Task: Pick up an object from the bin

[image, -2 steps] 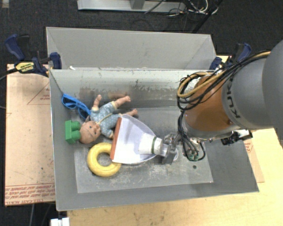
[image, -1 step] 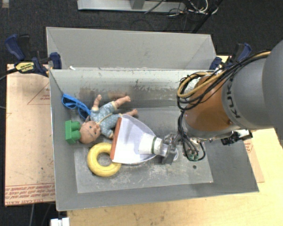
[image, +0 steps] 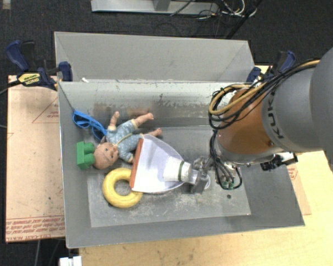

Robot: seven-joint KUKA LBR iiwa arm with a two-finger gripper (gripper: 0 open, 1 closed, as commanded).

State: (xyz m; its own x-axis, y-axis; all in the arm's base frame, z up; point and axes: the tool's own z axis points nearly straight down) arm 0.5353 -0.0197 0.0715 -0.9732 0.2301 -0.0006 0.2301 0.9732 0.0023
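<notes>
Camera view: gripper (image: 196,178) low in bin (image: 155,65), at narrow end of white cone-shaped thing (image: 155,168) mid-floor, beside doll (image: 119,143) and yellow ring (image: 112,195). Grip state: cannot tell. Cone looks unlifted; secure grasp and raise left.

The gripper (image: 201,180) is low in the grey bin (image: 155,65), at the narrow end of a white funnel-shaped thing (image: 155,168) beside a doll (image: 125,140) and a yellow ring (image: 110,190).

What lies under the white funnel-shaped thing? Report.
The white funnel-shaped thing overlaps the yellow ring at its right edge and the baby doll at the hip; the rest is covered. The claw sits at its narrow end.
</notes>
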